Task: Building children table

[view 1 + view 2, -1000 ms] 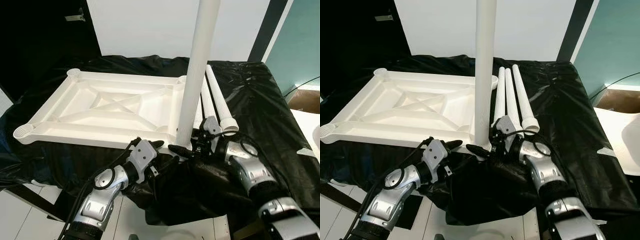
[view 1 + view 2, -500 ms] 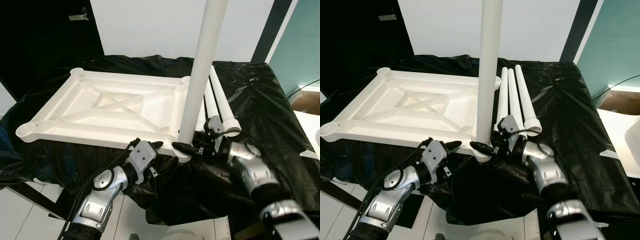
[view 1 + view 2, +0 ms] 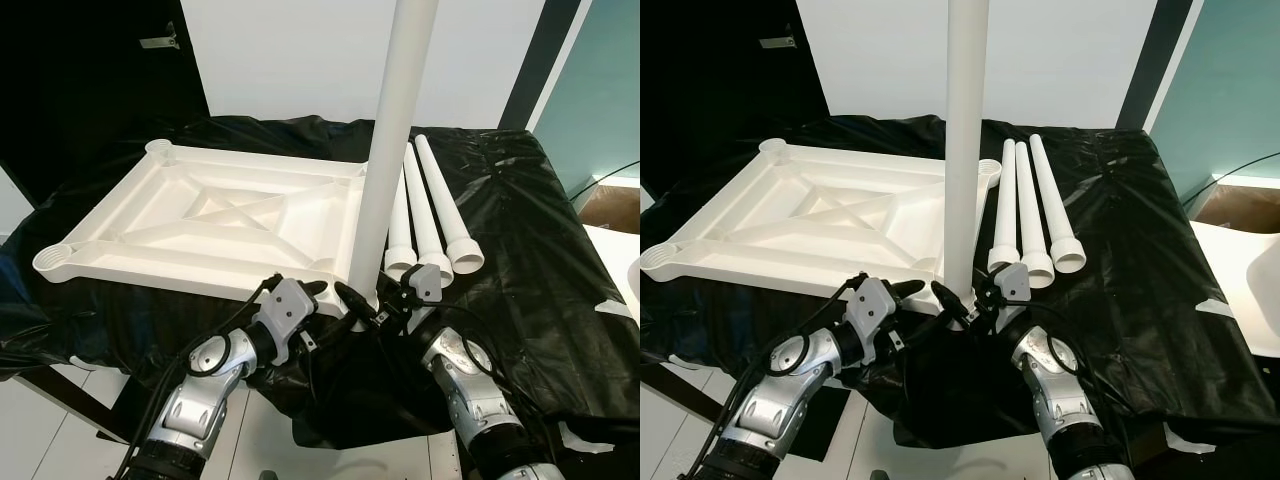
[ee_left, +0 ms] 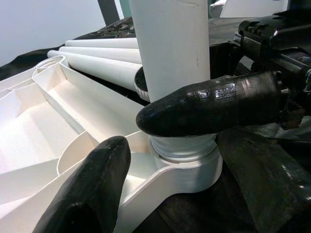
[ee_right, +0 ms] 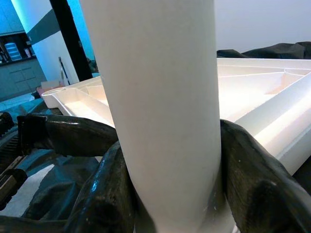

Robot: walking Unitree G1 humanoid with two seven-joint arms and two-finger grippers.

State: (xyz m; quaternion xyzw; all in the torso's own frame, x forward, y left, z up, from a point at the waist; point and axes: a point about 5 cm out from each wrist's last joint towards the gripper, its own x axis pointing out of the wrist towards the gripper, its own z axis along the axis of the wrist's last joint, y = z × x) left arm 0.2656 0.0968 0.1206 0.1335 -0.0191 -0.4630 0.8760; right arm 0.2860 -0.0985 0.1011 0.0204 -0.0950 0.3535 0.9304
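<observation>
the right gripper [image 3: 362,312] clenches the stiff, smooth, likely light table leg [image 3: 392,150] low, near its threaded base; left gripper [image 3: 318,292] released.

i see a black plastic sheet [image 3: 520,230] draped over the work surface, crinkled and glossy, hanging down at the near edge. behind the sheet stands a white wall [image 3: 300,60], with a dark doorway [image 3: 90,90] to its left and a black vertical strip [image 3: 525,65] to its right. beyond the strip is a teal wall [image 3: 600,90]. below the sheet's near edge i see white floor [image 3: 40,430].
</observation>
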